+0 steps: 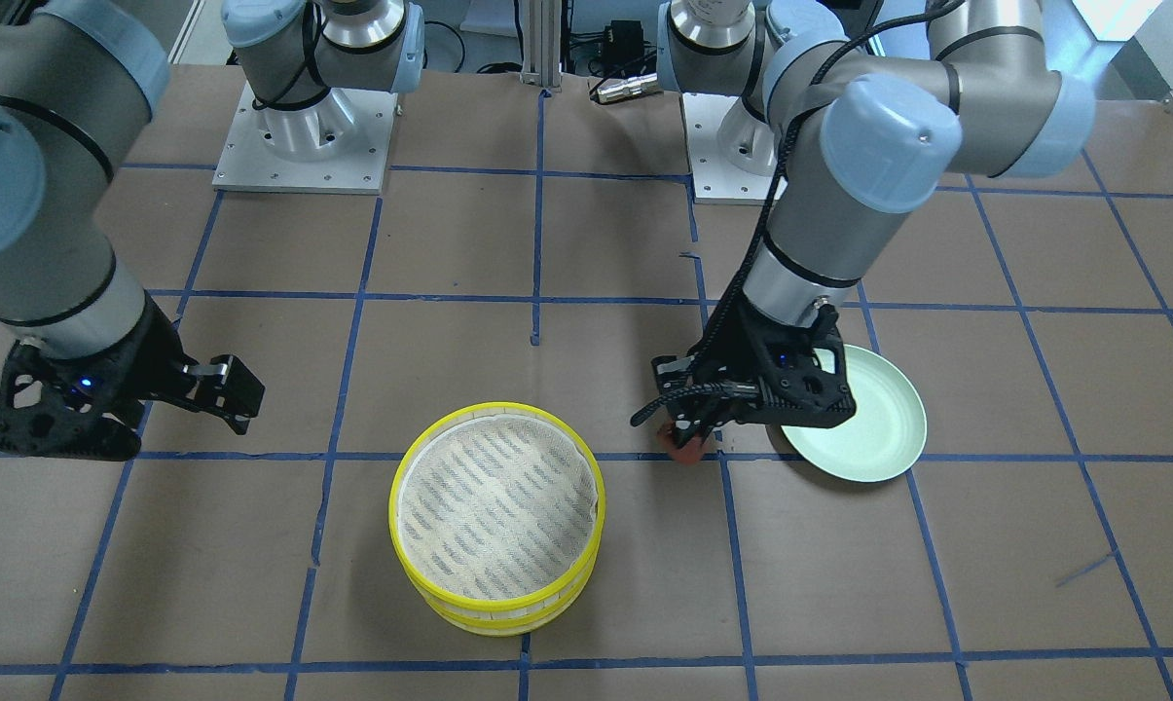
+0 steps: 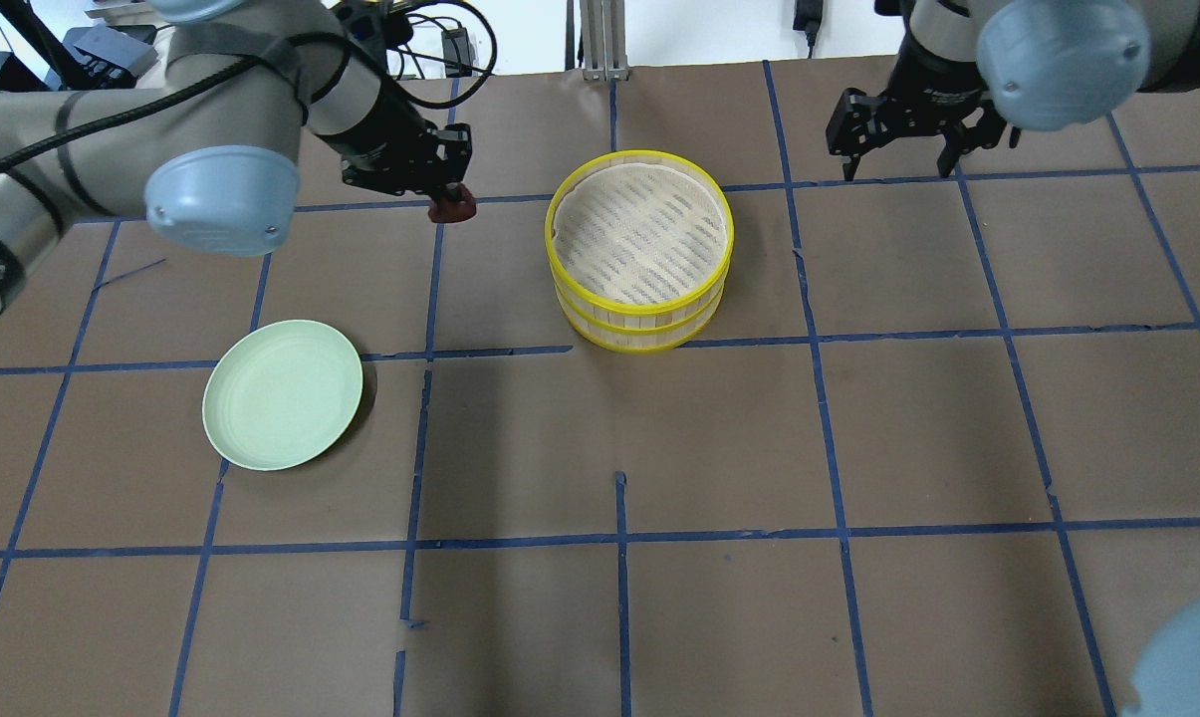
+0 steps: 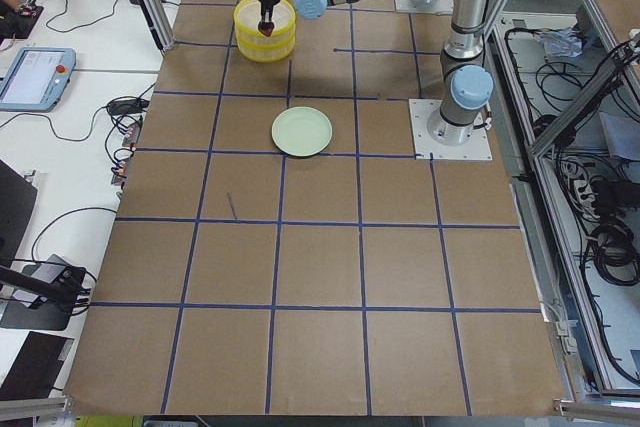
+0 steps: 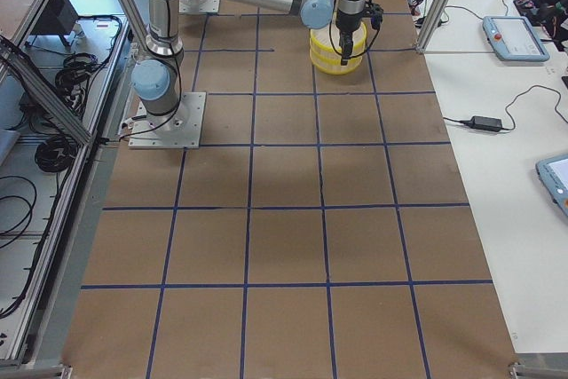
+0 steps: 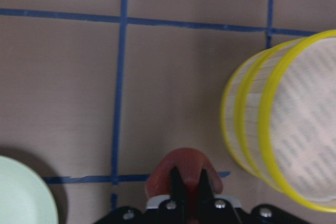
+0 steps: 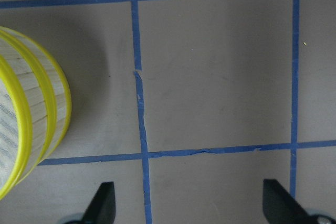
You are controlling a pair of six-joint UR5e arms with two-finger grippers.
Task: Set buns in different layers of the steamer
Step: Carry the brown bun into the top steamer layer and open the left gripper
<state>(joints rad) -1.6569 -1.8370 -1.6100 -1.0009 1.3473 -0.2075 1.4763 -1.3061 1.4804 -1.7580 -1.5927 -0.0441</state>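
Brown paper marked off by a grid of blue tape [image 2: 619,538] is covering the table [image 2: 719,448], with the two arm bases standing along its robot side. Near the middle, the steamer [image 2: 644,317] is sitting with its two yellow-rimmed trays stacked one on the other, the cream mesh of the upper tray facing up. The left gripper [image 2: 448,197] is pinching the reddish-brown bun [image 2: 454,209] between its closed fingers [image 5: 177,182] and holding it high above the paper, over a tape line. The bun is hanging beside the steamer on the robot's left, apart from its wall, between it and the pale green plate [image 2: 283,393]. That plate is lying flat on the table, nearer the robot than the gripper. On the steamer's other side, the right gripper [image 2: 896,171] is hovering over bare paper with its jaws spread wide and nothing between them; its wrist view is catching only the steamer's yellow edge at the frame's left.
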